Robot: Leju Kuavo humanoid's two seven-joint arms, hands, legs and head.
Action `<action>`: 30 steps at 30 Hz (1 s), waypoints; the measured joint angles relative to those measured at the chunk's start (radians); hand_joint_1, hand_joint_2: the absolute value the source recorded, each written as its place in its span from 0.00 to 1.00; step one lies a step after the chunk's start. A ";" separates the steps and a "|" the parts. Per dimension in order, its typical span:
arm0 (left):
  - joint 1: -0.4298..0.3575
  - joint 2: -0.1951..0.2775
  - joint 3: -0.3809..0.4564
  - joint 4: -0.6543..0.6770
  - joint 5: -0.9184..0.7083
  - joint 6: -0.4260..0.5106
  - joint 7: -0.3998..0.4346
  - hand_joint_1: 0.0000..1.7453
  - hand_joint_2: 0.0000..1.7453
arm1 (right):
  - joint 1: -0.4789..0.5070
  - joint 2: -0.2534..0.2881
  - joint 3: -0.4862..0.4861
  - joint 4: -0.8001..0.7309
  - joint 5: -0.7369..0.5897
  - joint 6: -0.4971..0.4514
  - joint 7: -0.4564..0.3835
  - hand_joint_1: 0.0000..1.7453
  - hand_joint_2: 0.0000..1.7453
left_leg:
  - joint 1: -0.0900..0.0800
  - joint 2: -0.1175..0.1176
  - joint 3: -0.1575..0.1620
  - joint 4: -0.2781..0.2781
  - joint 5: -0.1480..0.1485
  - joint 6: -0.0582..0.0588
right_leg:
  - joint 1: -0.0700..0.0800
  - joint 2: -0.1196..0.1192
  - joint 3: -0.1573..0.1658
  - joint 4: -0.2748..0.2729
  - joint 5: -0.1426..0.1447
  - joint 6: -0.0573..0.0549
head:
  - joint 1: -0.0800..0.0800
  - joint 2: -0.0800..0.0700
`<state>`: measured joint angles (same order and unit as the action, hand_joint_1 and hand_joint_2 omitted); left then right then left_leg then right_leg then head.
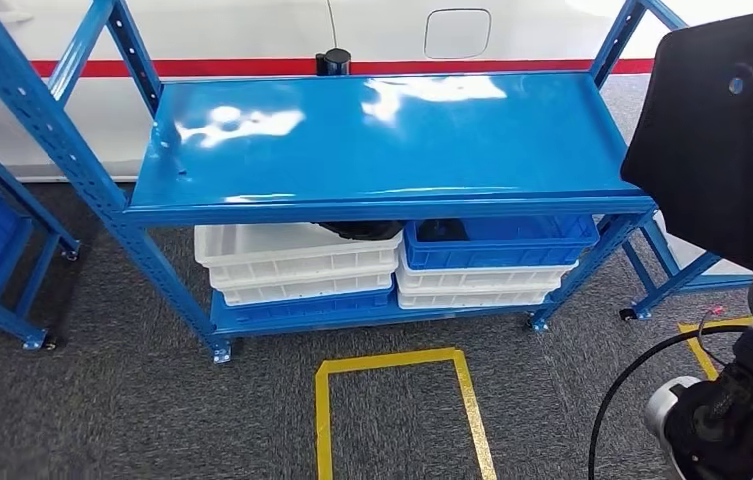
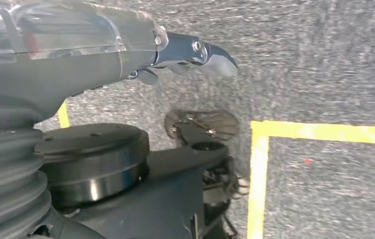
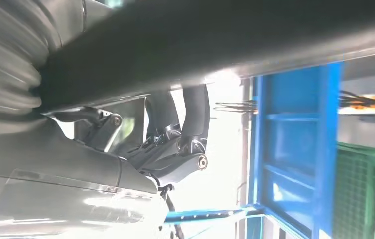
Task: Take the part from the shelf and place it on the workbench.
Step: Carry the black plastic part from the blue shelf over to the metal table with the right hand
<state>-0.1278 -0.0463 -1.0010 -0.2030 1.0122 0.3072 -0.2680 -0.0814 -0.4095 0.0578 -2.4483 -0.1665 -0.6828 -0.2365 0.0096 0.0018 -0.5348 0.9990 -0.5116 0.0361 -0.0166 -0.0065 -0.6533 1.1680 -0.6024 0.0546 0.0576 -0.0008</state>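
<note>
Here, the left hand (image 2: 175,55) hangs over the carpet holding nothing, its fingers loosely extended. Ahead stands the blue workbench (image 1: 382,140), with stacked bins (image 1: 292,260) on the lower shelf beneath it. The part (image 1: 717,130) – a flat black plate – is raised at the far right, level with the bench's right end and overlapping its corner. The right hand (image 3: 175,144) appears to grip it from below, fingers curled against its edge. The bench top lies forward and left of the plate – so I judge a leftward reach comes next.
</note>
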 joint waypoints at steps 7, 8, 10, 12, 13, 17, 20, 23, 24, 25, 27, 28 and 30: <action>0.000 0.026 -0.003 0.000 -0.043 -0.030 0.080 0.00 1.00 | 0.128 0.099 0.010 0.077 -0.237 0.000 -0.227 1.00 1.00 | -0.018 0.002 -0.071 0.001 0.058 -0.004 | 0.013 -0.003 0.178 -0.136 0.063 -0.042 | 0.009 0.000; 0.000 0.032 -0.006 0.000 -0.052 -0.039 0.084 0.00 1.00 | 0.164 0.118 0.002 0.083 -0.244 0.000 -0.260 1.00 1.00 | -0.016 0.001 -0.076 0.001 0.065 -0.010 | 0.017 -0.004 0.202 -0.183 0.057 -0.050 | 0.006 0.000; 0.001 0.045 -0.013 0.000 -0.063 -0.056 0.075 0.00 1.00 | 0.233 0.155 -0.023 0.086 -0.254 0.000 -0.316 1.00 1.00 | -0.014 0.000 -0.083 -0.001 0.079 -0.023 | 0.021 -0.006 0.212 -0.222 0.052 -0.057 | 0.000 0.000; 0.001 0.057 -0.018 0.000 -0.065 -0.066 0.054 0.00 1.00 | 0.285 0.187 -0.051 0.082 -0.277 0.000 -0.353 1.00 1.00 | -0.013 -0.001 -0.098 0.017 0.063 -0.035 | 0.018 -0.005 0.212 -0.242 0.063 -0.063 | -0.008 0.000; 0.002 0.061 -0.020 0.000 -0.065 -0.069 0.040 0.00 1.00 | 0.302 0.200 -0.063 0.079 -0.293 0.000 -0.365 1.00 1.00 | -0.013 -0.002 -0.114 0.052 0.035 -0.041 | 0.015 -0.004 0.211 -0.250 0.070 -0.066 | -0.015 0.000; 0.002 0.061 -0.026 0.000 -0.061 -0.091 -0.015 0.00 1.00 | 0.326 0.229 -0.100 0.079 -0.345 0.000 -0.384 1.00 1.00 | -0.003 -0.003 -0.191 0.274 -0.072 -0.057 | 0.013 0.015 0.196 -0.238 0.078 -0.069 | -0.030 0.000; 0.001 0.053 -0.031 -0.001 -0.068 -0.108 -0.012 0.00 1.00 | 0.326 0.246 -0.112 0.090 -0.339 0.000 -0.383 1.00 1.00 | 0.005 -0.025 -0.118 0.168 -0.002 -0.061 | 0.010 0.043 0.188 -0.218 0.071 -0.061 | -0.031 0.000; 0.002 0.045 -0.035 -0.001 -0.076 -0.117 0.001 0.00 1.00 | 0.326 0.263 -0.119 0.098 -0.333 0.000 -0.383 1.00 1.00 | 0.015 -0.098 -0.039 0.043 0.020 -0.054 | 0.006 0.073 0.173 -0.197 0.061 -0.045 | -0.033 0.000; 0.002 0.042 -0.037 -0.001 -0.077 -0.119 0.003 0.00 1.00 | 0.327 0.267 -0.121 0.099 -0.333 0.000 -0.383 1.00 1.00 | 0.015 -0.103 -0.035 0.040 0.013 -0.049 | 0.004 0.084 0.166 -0.193 0.061 -0.039 | -0.034 0.000; 0.002 0.040 -0.040 -0.001 -0.077 -0.120 0.004 0.00 1.00 | 0.328 0.270 -0.124 0.100 -0.333 0.000 -0.383 1.00 1.00 | 0.015 -0.091 -0.037 0.036 0.012 -0.044 | 0.003 0.096 0.161 -0.191 0.063 -0.034 | -0.033 0.000; 0.001 0.037 -0.043 -0.001 -0.078 -0.122 0.006 0.00 1.00 | 0.330 0.275 -0.132 0.100 -0.334 0.000 -0.386 1.00 1.00 | 0.016 -0.061 -0.037 0.028 0.010 -0.032 | 0.002 0.091 0.147 -0.174 0.051 -0.022 | -0.031 0.000; 0.001 0.036 -0.044 -0.001 -0.078 -0.123 0.010 0.00 1.00 | 0.330 0.278 -0.137 0.100 -0.336 0.000 -0.387 1.00 1.00 | 0.016 -0.046 -0.037 0.025 0.011 -0.026 | 0.002 0.073 0.130 -0.142 0.032 -0.017 | -0.028 0.000; 0.002 0.035 -0.048 -0.001 -0.079 -0.124 0.023 0.00 1.00 | 0.329 0.283 -0.143 0.101 -0.339 0.000 -0.388 1.00 1.00 | 0.013 -0.015 -0.038 0.022 0.011 -0.019 | 0.001 0.029 0.071 -0.023 -0.028 -0.008 | -0.021 0.000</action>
<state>-0.1258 -0.0109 -1.0487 -0.2036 0.9329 0.1828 -0.2448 0.2478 -0.1265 -0.0856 -2.3470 -0.5051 -0.6828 -0.6244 0.0230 -0.0127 -0.5728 1.0214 -0.5009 0.0168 -0.0152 0.0226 -0.5827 1.1446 -0.6307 0.0462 0.0368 -0.0008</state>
